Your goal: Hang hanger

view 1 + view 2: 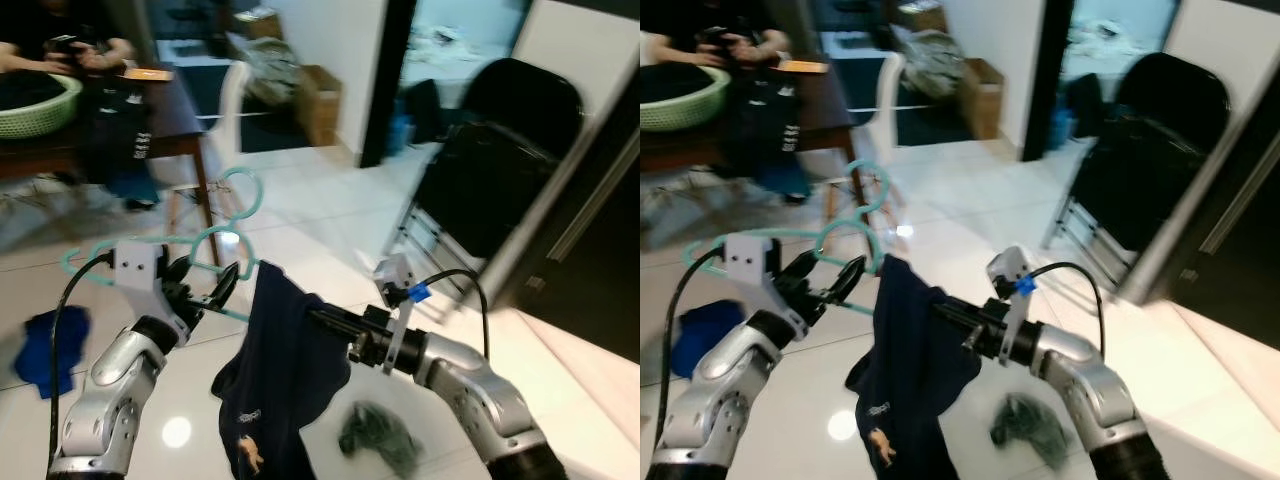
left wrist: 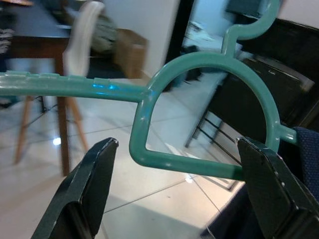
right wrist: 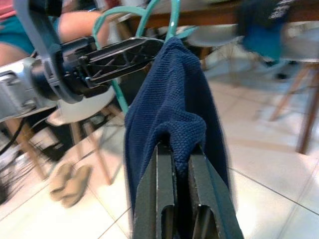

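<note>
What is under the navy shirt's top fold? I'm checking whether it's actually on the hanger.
The right gripper pinches the navy shirt at its top fold. The teal hanger reaches the cloth's edge; how far it runs inside is covered.

home | glossy tiled floor | wooden dining table | laundry basket | cardboard box

1 teal hanger, 1 navy garment, 2 grippers, 1 green basket, 1 cardboard box.

A teal plastic hanger carries a navy knit shirt with small pale printed motifs, above glossy white floor tiles.
</note>
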Available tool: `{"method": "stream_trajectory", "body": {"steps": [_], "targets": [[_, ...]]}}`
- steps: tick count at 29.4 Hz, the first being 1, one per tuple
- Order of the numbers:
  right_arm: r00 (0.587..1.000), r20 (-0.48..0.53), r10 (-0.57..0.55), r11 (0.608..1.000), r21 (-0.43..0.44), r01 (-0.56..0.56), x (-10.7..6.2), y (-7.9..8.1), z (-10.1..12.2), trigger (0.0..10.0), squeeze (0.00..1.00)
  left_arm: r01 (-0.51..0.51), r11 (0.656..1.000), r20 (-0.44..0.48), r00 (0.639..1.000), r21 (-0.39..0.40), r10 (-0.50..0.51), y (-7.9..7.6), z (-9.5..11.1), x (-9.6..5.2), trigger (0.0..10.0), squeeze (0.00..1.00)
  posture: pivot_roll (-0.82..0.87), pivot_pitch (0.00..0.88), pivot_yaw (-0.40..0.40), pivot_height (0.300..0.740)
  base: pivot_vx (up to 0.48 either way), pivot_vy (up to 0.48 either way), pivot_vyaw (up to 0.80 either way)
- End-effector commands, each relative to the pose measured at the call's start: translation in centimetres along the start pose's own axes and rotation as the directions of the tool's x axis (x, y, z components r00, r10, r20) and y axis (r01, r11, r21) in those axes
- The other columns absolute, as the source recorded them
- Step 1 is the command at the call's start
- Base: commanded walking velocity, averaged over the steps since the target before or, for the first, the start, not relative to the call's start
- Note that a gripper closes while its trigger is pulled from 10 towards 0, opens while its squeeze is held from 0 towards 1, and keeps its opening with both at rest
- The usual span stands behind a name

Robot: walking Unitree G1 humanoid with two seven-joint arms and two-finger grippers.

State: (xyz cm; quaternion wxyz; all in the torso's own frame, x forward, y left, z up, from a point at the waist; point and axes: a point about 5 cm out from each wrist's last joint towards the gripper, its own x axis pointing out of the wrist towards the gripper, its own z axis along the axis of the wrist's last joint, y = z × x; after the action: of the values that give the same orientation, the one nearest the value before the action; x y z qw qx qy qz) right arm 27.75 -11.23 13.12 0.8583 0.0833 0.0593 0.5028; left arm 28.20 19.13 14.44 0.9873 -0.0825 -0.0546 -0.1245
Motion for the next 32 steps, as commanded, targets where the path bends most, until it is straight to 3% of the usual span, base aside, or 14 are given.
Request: {"method": "stream_trajectory", "body": {"steps": [1, 7, 15, 32], "targets": [[1.000, 0.022, 0.016, 0.999, -0.037, -0.015, -0.3, 0.1, 0.6, 10.0, 0.00, -0.116, 0.993, -0.044, 0.992, 0.033, 0.117, 2.1, -0.6, -1.1, 10.0, 0.00, 0.05, 0.000, -0.045, 0.740, 0.000, 0.000, 0.80], [1.000, 0.021, 0.019, 0.999, -0.036, -0.019, -0.3, 0.1, 0.6, 10.0, 0.00, -0.106, 0.994, -0.040, 0.993, 0.038, 0.108, 2.1, -0.6, -1.1, 10.0, 0.00, 0.05, 0.000, -0.045, 0.740, 0.000, 0.000, 0.80], [0.999, 0.031, -0.019, 1.000, -0.002, 0.020, -0.2, -0.2, 0.7, 10.0, 0.00, -0.108, 0.993, -0.036, 0.993, 0.042, 0.110, 2.2, -0.5, -1.1, 10.0, 0.00, 0.05, 0.001, -0.043, 0.740, 0.454, 0.000, 0.76], [0.980, 0.111, -0.166, 0.981, 0.119, 0.153, -0.4, -2.1, 1.5, 10.0, 0.00, -0.098, 0.995, -0.016, 0.995, 0.016, 0.098, 2.5, 0.1, -0.7, 10.0, 0.00, 0.05, 0.000, -0.041, 0.740, 0.480, 0.000, 0.00]]}}
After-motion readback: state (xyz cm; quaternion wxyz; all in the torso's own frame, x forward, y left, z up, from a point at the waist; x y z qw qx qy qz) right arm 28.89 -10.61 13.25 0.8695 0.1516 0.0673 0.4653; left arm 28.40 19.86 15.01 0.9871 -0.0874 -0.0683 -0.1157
